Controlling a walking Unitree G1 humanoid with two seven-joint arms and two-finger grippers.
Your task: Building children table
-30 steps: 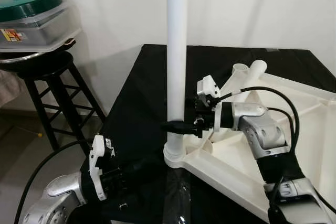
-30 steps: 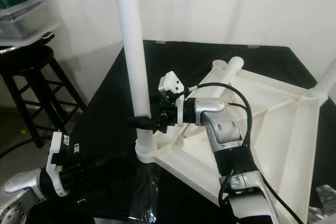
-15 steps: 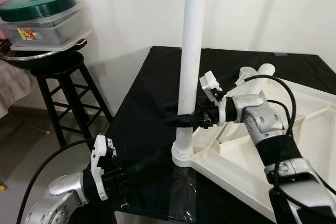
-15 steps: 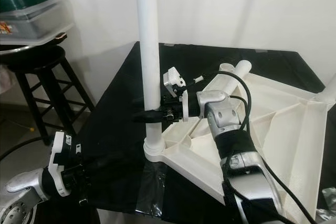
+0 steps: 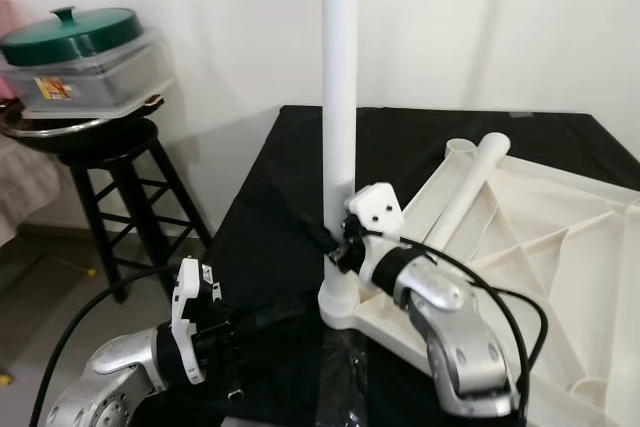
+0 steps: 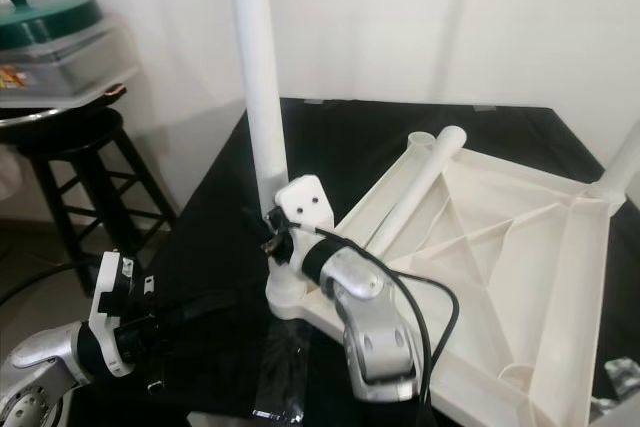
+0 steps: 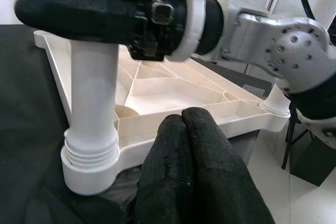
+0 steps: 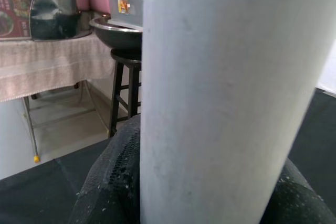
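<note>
An upside-down white children's table top lies on a black-covered table. One white leg stands upright in its near left corner socket. My right gripper is shut on this leg just above the socket; the right wrist view shows the leg between its black fingers. My left gripper is held above the cloth in front of the socket, shut with nothing in it. A second leg lies loose across the table top by the far socket.
A black stool stands to the left of the table, carrying a metal bowl and a clear container with a green lid. A white wall is behind. Another leg stands at the table top's far right corner.
The camera has shifted, so the leg's top end is now in view. My right arm has swung round to the near side, still holding the leg. The left gripper has stayed put.
</note>
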